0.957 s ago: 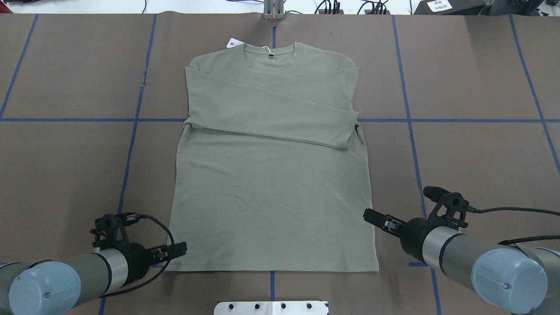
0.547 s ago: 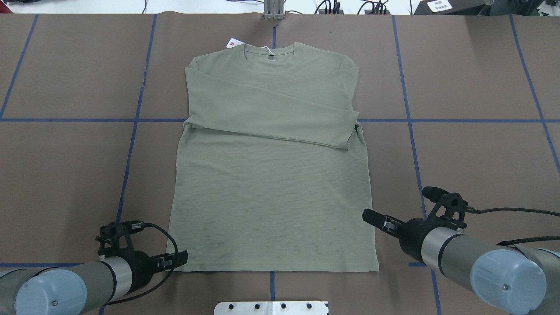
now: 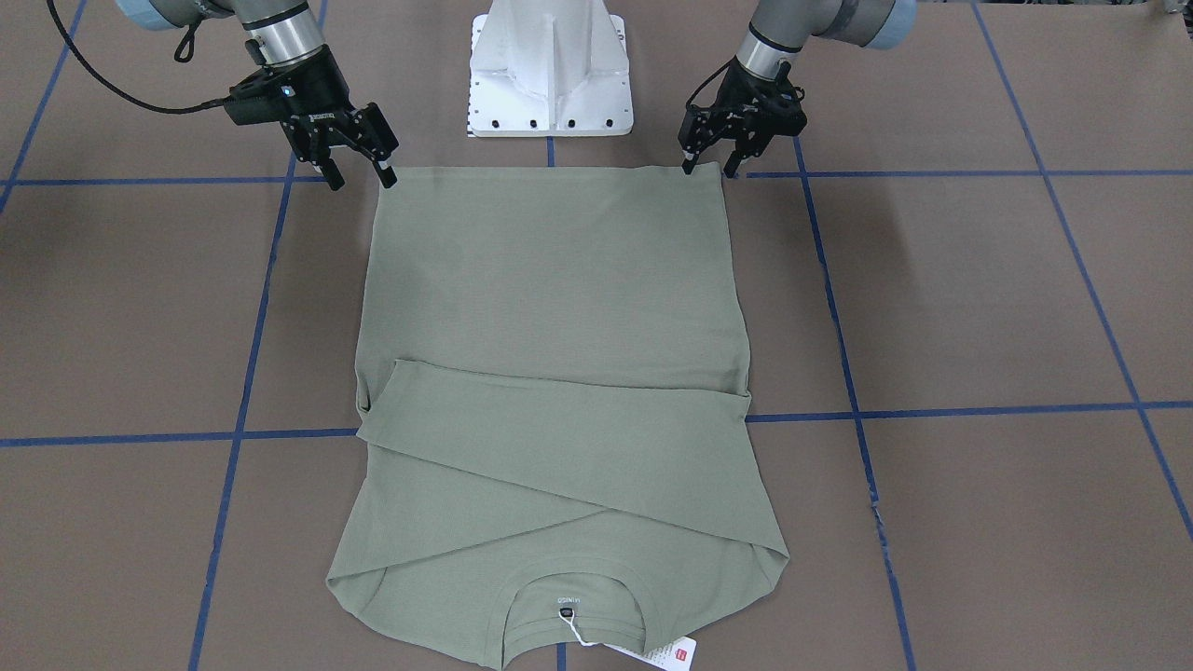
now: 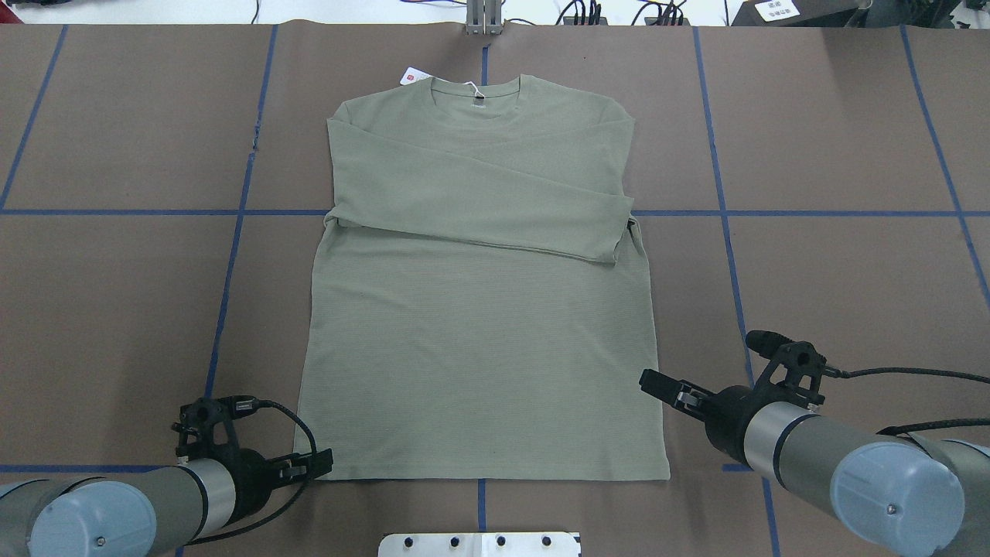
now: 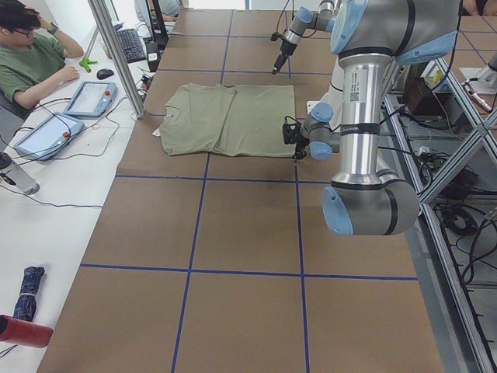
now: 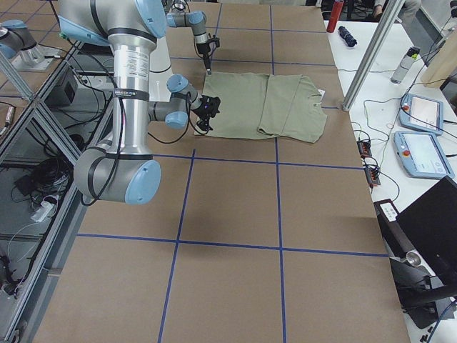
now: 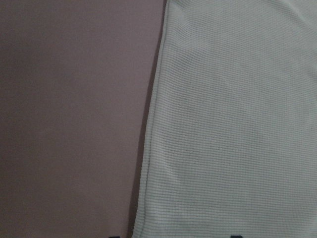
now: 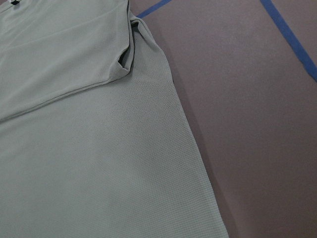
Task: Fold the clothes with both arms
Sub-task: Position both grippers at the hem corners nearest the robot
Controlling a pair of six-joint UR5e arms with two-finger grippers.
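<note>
Shows the shirt (image 4: 479, 333) flat in the middle of the table (image 4: 116, 309), with the neck at the side far from the robot and the hem at the near side. Shows both sleeves (image 4: 479, 201) folded across the chest, 1 over the other. Finds a white tag (image 4: 414, 75) with a red mark just beside the neck, on a thin string, lying on the table. Places the left gripper (image 3: 708, 170) low at the left corner of the hem, with the 2 fingers apart and 1 on each side of that corner; cannot tell about contact of the tips with the cloth. In the left wrist view, gives only the side edge of the shirt on the brown surface, between 2 dark tips at the bottom border. Places the right gripper (image 3: 362, 177) near the right corner of the hem, over the side edge, with the fingers spread wide and nothing between them; puts it clearly above the table. In the right wrist view, takes in the right side edge, a folded sleeve end and blue tape lines (image 4: 232, 255), without any finger. Puts the white base (image 3: 550, 75) between the 2 arms, just beside the hem.
</note>
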